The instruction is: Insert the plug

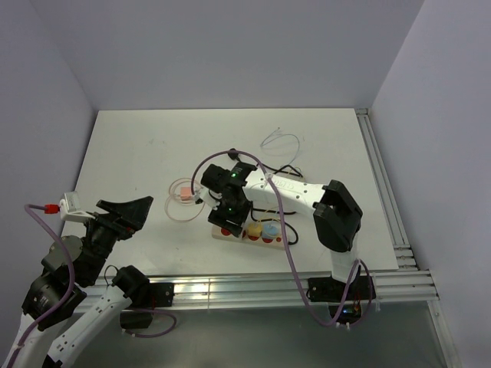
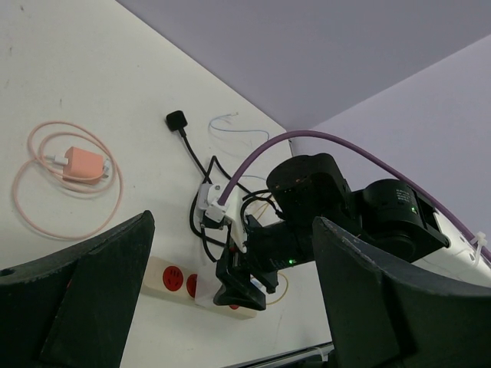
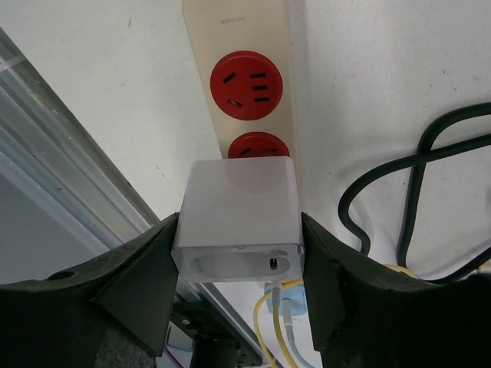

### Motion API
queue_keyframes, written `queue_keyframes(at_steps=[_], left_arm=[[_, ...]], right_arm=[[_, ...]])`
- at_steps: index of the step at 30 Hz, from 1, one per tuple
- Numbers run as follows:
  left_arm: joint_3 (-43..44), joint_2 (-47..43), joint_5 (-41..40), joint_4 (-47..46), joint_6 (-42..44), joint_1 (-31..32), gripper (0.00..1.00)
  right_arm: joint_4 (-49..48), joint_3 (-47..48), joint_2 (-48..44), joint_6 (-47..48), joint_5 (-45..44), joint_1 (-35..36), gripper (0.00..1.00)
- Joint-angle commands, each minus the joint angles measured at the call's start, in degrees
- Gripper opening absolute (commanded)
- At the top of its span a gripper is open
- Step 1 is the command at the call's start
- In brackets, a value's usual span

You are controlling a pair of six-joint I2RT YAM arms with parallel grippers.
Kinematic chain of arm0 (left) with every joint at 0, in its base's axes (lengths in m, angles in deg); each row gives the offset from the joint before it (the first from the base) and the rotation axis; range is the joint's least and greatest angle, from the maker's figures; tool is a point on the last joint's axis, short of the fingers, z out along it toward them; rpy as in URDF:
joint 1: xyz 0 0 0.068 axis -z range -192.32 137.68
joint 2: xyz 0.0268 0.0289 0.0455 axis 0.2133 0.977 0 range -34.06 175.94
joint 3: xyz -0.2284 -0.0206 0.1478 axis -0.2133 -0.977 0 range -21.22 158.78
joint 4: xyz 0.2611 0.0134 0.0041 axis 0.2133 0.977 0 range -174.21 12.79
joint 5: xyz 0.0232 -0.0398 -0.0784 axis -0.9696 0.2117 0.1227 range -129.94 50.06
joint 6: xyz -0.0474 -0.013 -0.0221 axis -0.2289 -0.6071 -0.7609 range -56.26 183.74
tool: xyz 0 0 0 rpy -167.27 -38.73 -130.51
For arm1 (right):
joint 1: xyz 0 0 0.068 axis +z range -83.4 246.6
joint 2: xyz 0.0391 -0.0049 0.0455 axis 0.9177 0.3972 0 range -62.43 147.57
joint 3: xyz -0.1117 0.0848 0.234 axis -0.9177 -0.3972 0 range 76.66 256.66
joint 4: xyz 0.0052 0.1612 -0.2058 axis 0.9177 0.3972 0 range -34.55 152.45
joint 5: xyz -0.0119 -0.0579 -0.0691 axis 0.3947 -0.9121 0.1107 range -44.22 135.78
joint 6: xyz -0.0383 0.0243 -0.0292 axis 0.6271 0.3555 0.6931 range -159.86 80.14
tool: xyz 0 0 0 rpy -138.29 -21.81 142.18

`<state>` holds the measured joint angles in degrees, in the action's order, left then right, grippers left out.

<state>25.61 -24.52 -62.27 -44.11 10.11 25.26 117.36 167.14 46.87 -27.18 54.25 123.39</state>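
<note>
Clamping the white plug [image 3: 238,207] by its flat sides, mid-frame, the right gripper [image 3: 239,238] poises it over the power strip [image 3: 247,31]; casing likely rigid, light, slippery

Your left arm [image 1: 77,307] sits folded at the near-left corner, its end effector [image 1: 126,216] lifted off the counter [image 1: 138,146] and aimed toward the middle, with both fingers [image 2: 84,299] spread wide and nothing between them. Your right arm [image 1: 337,218] rises from its base at the near edge, bends at the elbow and runs its forearm leftward toward the centre, wrist tipped down. Its end effector [image 1: 228,217] points at the counter with the two fingers [image 3: 130,284] pressed against opposite sides of the white plug [image 3: 239,207].
</note>
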Motion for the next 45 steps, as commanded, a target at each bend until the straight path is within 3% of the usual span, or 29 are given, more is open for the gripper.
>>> queue_keyframes(at_steps=[1,7,18,26,34,42,45], left_arm=[[0.54,0.04,0.09,-1.07,1.51,-0.14,0.90],[0.37,-0.14,0.18,-1.77,1.59,-0.14,0.89],[0.37,0.22,0.18,-1.86,1.77,-0.14,0.90],[0.46,-0.57,-0.17,-1.16,1.42,-0.14,0.89],[-0.16,-0.05,1.32,-2.22,0.89,-0.14,0.89],[-0.25,-0.40,0.27,-1.69,0.80,-0.14,0.89],[0.19,0.21,-0.52,-0.99,0.98,-0.05,0.89]], right_arm=[[-1.88,-2.76,-0.92,0.14,-1.00,-0.37,0.00],[-2.58,-4.61,-2.77,0.06,-0.91,-0.37,0.00],[-1.88,1.01,5.57,0.41,-5.83,2.17,0.00],[-8.38,-11.63,0.74,-1.52,-10.58,4.20,0.00],[-9.26,-7.51,8.99,-0.74,-10.06,3.23,0.00],[-12.95,-14.17,6.81,-2.23,-7.52,3.23,0.00],[-14.54,-12.71,5.93,-3.54,-8.47,3.15,0.00]])
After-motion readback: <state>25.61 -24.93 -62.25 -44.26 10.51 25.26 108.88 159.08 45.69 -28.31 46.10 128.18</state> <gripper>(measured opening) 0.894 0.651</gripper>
